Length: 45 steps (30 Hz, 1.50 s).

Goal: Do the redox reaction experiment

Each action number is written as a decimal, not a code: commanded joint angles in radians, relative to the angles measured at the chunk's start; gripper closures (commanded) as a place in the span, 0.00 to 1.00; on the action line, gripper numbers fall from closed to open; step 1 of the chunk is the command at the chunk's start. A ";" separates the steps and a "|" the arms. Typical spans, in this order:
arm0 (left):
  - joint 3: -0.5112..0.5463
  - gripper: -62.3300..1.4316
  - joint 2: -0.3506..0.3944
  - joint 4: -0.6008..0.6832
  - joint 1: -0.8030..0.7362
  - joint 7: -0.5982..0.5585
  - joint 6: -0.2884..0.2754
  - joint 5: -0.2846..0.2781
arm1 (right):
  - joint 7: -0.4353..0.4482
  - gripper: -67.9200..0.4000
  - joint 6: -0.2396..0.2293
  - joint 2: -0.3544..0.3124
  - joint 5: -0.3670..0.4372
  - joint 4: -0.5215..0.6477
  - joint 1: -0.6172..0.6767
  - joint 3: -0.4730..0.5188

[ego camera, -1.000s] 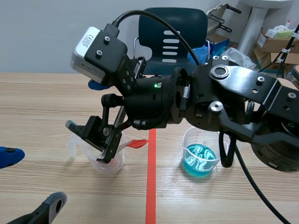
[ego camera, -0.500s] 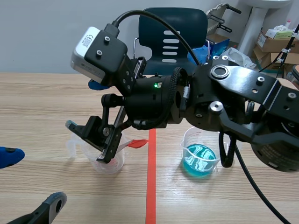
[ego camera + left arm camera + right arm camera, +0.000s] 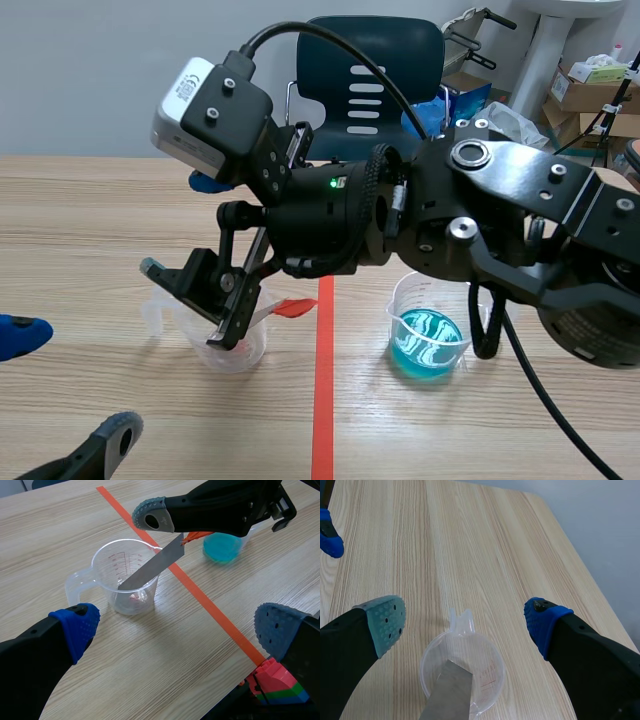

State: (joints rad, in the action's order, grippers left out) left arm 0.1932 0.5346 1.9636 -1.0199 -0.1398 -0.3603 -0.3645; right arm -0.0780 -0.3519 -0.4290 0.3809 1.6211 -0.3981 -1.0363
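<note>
Wooden tabletop: metal strip slanted into the clear cup, both hands open

Pale wood-grain tabletop (image 3: 80, 220) carried the clear measuring cup (image 3: 232, 348), and beyond the cup, past the far edge, a grey wall, a dark blue chair (image 3: 372, 70) and cardboard boxes (image 3: 590, 85) filled the background. The cup stood upright. A flat grey metal strip (image 3: 152, 567) slanted down into it, crossing the rim, with its lower end close to the cup's bottom. The strip's upper end ran under the right hand (image 3: 465, 620), where an orange-red piece (image 3: 195, 536) showed just outside the rim.

That hand hung directly over the cup, and the cup's handle pointed away from it. Its fingers were spread wide with the strip lying between them. Neither pad touched the strip in its own wrist view, and whether anything farther back gripped the strip could not be told.

An orange-red tape line (image 3: 322, 400) ran just beside the cup, on the side opposite the handle. Across that line, well apart from the cup, stood a beaker of blue liquid (image 3: 428, 338).

The left hand (image 3: 177, 625) sat low on the robot's side of the cup with its fingers wide apart, holding nothing. The cup lay ahead of it.
</note>
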 commanded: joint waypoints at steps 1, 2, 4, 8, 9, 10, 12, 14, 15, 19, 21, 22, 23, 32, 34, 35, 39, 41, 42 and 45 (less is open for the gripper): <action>0.004 0.00 -0.005 0.021 -0.010 -0.018 -0.001 -0.009 | 0.012 0.28 0.004 0.002 0.004 0.006 -0.014 0.003; 0.004 0.00 -0.005 0.021 -0.010 -0.018 -0.001 -0.009 | 0.012 0.28 0.004 0.002 0.004 0.006 -0.014 0.003; 0.004 0.00 -0.005 0.021 -0.010 -0.018 -0.001 -0.009 | 0.012 0.28 0.004 0.002 0.004 0.006 -0.014 0.003; 0.004 0.00 -0.005 0.021 -0.010 -0.018 -0.001 -0.009 | 0.012 0.28 0.004 0.002 0.004 0.006 -0.014 0.003; 0.004 0.00 -0.005 0.021 -0.010 -0.018 -0.001 -0.009 | 0.012 0.28 0.004 0.002 0.004 0.006 -0.014 0.003; 0.004 0.00 -0.005 0.021 -0.010 -0.018 -0.001 -0.009 | 0.012 0.28 0.004 0.002 0.004 0.006 -0.014 0.003; 0.004 0.00 -0.005 0.021 -0.010 -0.018 -0.001 -0.009 | 0.012 0.28 0.004 0.002 0.004 0.006 -0.014 0.003; 0.004 0.00 -0.005 0.021 -0.010 -0.018 -0.001 -0.009 | 0.012 0.28 0.004 0.002 0.004 0.006 -0.014 0.003; 0.004 0.00 -0.005 0.021 -0.010 -0.018 -0.001 -0.009 | 0.012 0.28 0.004 0.002 0.004 0.006 -0.014 0.003; 0.004 0.00 -0.005 0.021 -0.010 -0.018 -0.001 -0.009 | 0.012 0.28 0.004 0.002 0.004 0.006 -0.014 0.003; 0.004 0.00 -0.005 0.021 -0.010 -0.018 -0.001 -0.009 | 0.012 0.28 0.004 0.002 0.004 0.006 -0.014 0.003; 0.004 0.00 -0.005 0.021 -0.010 -0.018 -0.001 -0.009 | 0.012 0.28 0.004 0.002 0.004 0.006 -0.014 0.003; 0.004 0.00 -0.005 0.021 -0.010 -0.018 -0.001 -0.009 | 0.012 0.28 0.004 0.001 0.004 0.006 -0.014 0.003; 0.004 0.00 -0.005 0.021 -0.010 -0.018 -0.001 -0.009 | 0.038 0.17 0.005 -0.076 0.015 0.050 -0.014 0.015; 0.004 0.00 -0.005 0.021 -0.010 -0.018 -0.001 -0.009 | 0.043 0.17 0.006 -0.114 0.048 0.079 -0.011 0.048; 0.004 0.00 -0.005 0.021 -0.010 -0.018 -0.001 -0.009 | 0.042 0.17 0.006 -0.134 0.071 0.093 -0.011 0.070; 0.004 0.00 -0.005 0.021 -0.010 -0.018 -0.001 -0.010 | 0.039 0.17 0.005 -0.221 0.155 0.156 0.018 0.198; 0.004 0.00 -0.005 0.021 -0.010 -0.021 -0.001 -0.014 | 0.039 0.17 0.004 -0.264 0.176 0.183 0.047 0.271; 0.006 0.00 -0.005 0.021 -0.010 -0.022 -0.001 -0.016 | 0.038 0.17 0.004 -0.283 0.183 0.195 0.066 0.308; 0.029 0.00 -0.007 0.021 -0.010 -0.022 -0.001 -0.046 | 0.020 0.17 -0.008 -0.322 0.204 0.215 0.131 0.434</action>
State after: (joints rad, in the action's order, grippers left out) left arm 0.2031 0.5346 1.9636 -1.0203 -0.1402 -0.3603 -0.3946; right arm -0.0654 -0.3607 -0.7513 0.5743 1.8332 -0.2771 -0.6128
